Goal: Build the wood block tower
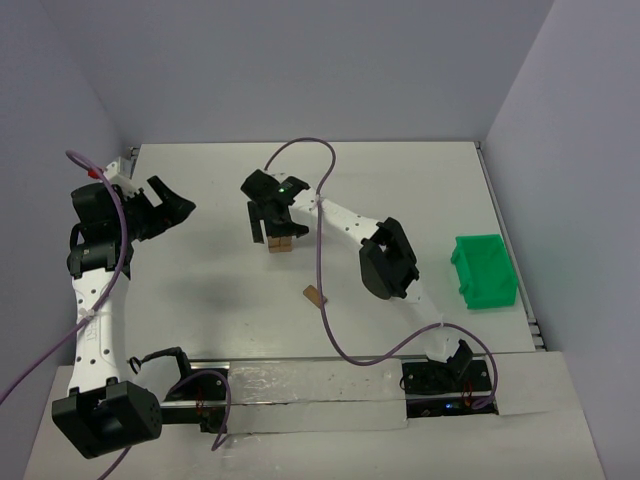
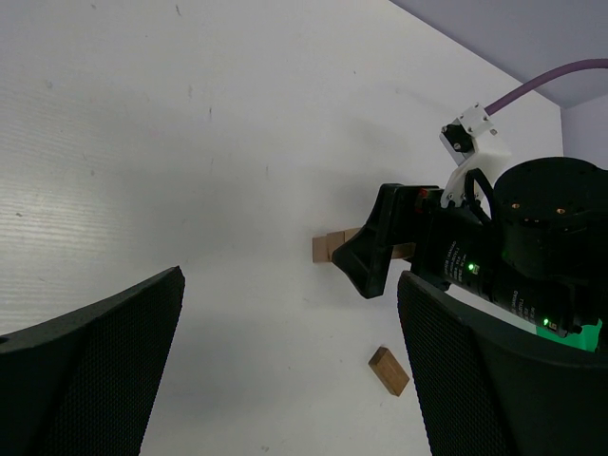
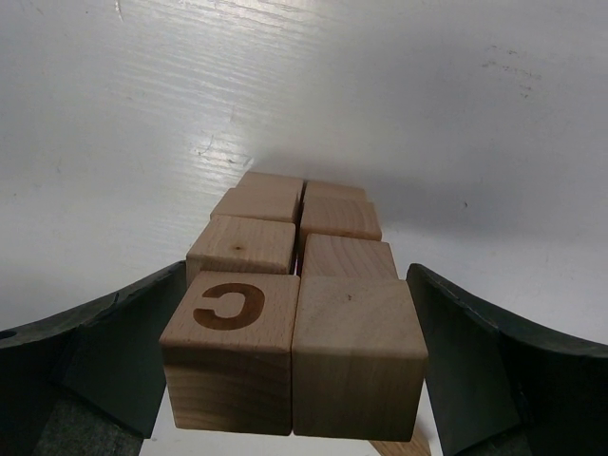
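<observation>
Right gripper [image 1: 270, 222]: jaws apart, either side of wood block tower [image 3: 294, 285] (one block marked C)
Left gripper [image 1: 178, 198]: jaws apart, empty

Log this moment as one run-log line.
right claw: open, astride block stack | left claw: open, empty, off to the left | loose block: lying apart from stack | green bin: far right

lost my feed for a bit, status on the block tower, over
Left hand open, off to the left, holding nothing. Right hand open, straddling the stacked blocks. One loose block lies apart from them. Nothing blocking the stack.
</observation>
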Available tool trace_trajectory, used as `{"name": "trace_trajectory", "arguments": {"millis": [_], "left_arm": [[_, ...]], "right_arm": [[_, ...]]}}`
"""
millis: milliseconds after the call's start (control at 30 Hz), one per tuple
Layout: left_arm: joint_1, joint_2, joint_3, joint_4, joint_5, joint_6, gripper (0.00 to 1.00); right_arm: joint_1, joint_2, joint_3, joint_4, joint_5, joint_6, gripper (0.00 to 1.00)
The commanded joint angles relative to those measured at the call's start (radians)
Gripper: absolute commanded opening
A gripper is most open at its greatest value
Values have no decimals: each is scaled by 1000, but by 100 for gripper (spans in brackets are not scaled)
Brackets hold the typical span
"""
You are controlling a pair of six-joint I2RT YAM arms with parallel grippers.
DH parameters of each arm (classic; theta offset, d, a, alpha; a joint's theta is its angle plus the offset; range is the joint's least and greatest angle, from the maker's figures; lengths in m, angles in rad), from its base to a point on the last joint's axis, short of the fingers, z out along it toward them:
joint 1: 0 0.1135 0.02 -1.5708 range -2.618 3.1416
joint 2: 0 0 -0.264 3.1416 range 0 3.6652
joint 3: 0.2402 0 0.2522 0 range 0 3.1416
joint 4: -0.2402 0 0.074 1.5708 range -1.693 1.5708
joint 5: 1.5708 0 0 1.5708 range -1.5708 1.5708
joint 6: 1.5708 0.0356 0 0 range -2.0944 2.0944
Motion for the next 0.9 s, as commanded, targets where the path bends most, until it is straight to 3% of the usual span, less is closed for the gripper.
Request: {"name": "trace_trajectory", "arguments": {"millis": [0, 867], "left_arm": [[11, -16, -3, 47, 25, 5, 99], [27, -18, -20, 61, 46, 4, 99]], "right_arm": [[9, 6, 42, 33, 36, 23, 100], [36, 7, 49, 41, 102, 5, 100]]}}
